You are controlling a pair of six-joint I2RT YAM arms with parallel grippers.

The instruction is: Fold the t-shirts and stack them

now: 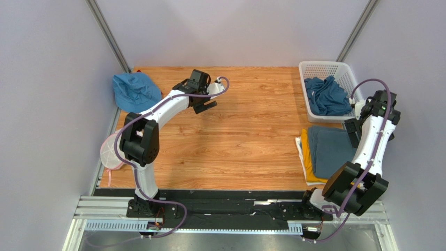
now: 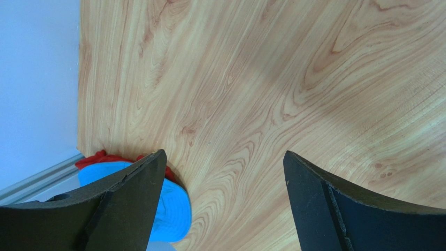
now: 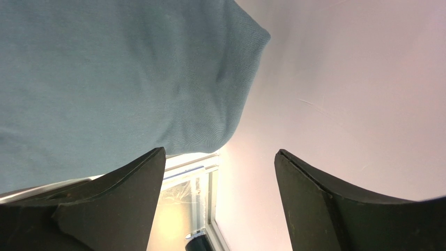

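Observation:
A folded dark slate-blue t-shirt [image 1: 331,149] tops a stack at the table's right edge, with mustard-yellow [image 1: 309,167] and white cloth showing beneath its left side. More slate-blue t-shirts [image 1: 327,97] lie crumpled in the white basket [image 1: 320,68]. My right gripper [image 1: 352,135] hovers at the stack's far right corner. In the right wrist view it [image 3: 220,151] is open and holds nothing, with the slate-blue t-shirt [image 3: 104,78] just beyond its left finger. My left gripper [image 1: 207,106] is open over bare wood at the back middle [image 2: 223,152].
A blue brimmed hat [image 1: 135,90] lies at the back left corner, its bright blue brim [image 2: 173,209] showing behind my left finger. A white mesh pouch with pink edging [image 1: 109,151] hangs over the left table edge. Grey walls close in on both sides.

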